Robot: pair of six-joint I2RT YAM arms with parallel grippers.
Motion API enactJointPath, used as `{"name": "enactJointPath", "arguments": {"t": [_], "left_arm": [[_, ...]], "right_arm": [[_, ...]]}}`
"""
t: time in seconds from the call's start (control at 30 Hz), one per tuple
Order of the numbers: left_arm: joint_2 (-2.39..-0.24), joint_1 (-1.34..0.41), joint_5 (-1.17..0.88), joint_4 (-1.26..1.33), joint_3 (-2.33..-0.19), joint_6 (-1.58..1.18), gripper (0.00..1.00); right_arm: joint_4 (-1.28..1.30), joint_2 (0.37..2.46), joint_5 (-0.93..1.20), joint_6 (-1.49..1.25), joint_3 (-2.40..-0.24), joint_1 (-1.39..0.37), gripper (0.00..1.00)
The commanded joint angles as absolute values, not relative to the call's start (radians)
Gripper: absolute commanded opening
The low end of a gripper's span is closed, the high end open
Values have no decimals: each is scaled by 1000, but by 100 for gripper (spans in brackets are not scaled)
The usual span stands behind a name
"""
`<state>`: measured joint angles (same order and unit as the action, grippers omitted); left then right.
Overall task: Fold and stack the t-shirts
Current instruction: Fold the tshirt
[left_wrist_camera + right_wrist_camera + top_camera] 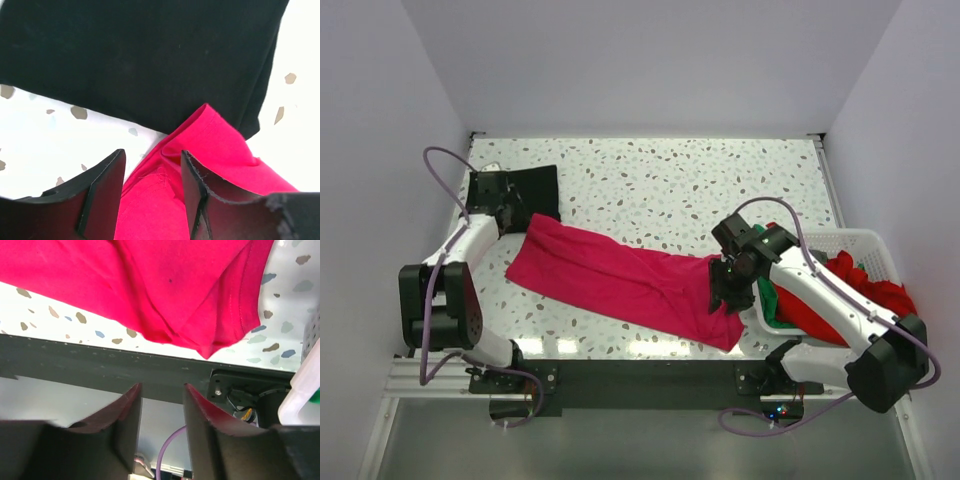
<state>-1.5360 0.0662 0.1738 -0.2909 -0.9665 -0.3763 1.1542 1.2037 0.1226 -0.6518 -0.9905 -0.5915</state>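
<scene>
Magenta-pink t-shirt (620, 280) lies stretched diagonally, corner touching flat black t-shirt (535, 185).

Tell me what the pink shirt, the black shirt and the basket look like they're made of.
The pink shirt looks like soft matte knit, probably cotton jersey: it creases and has stitched hems. The black shirt seems similar matte cloth, lying flat. The basket is likely white rigid plastic, judging by its smooth moulded rim.

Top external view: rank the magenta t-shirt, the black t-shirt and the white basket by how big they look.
1. magenta t-shirt: clearly largest, spread out long.
2. white lattice basket: partly hidden, but it looks bigger than the next.
3. black t-shirt: smallest, a compact patch.
</scene>
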Motion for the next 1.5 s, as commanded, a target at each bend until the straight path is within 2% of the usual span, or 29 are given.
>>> {"name": "enactJointPath", "arguments": {"t": [0.0,0.07,0.17,0.43,0.63,0.8,0.97,1.17,1.3,1.4,1.43,1.47], "left_arm": [[-1474,78,174,-272,-997,-428,54],[-1489,75,138,-252,-1009,-434,56],[-1554,74,74,-264,-1037,-454,57],[-1657,141,-164,-239,-1008,-541,61],[-1669,155,-201,-247,-1002,-548,61],[-1695,155,-216,-250,-999,-549,56],[-1698,155,-218,-268,-999,-551,46],[-1689,155,-209,-301,-991,-540,36],[-1686,156,-204,-313,-983,-535,27],[-1689,158,-190,-328,-988,-534,12],[-1690,156,-184,-336,-994,-528,5],[-1693,156,-180,-351,-999,-525,2]], "right_arm": [[1206,1226,95,-609,-1049,-604,47],[1204,1250,78,-595,-1100,-603,53],[1138,1311,54,-568,-1135,-604,56],[872,1604,121,-451,-1195,-601,53],[799,1706,195,-387,-1207,-601,49],[787,1756,224,-365,-1221,-601,48],[781,1775,244,-354,-1223,-600,45],[788,1789,282,-350,-1215,-600,38],[796,1781,305,-351,-1209,-598,29],[816,1775,322,-351,-1221,-600,16],[830,1775,324,-351,-1226,-601,9],[837,1769,328,-351,-1236,-601,5]]}}
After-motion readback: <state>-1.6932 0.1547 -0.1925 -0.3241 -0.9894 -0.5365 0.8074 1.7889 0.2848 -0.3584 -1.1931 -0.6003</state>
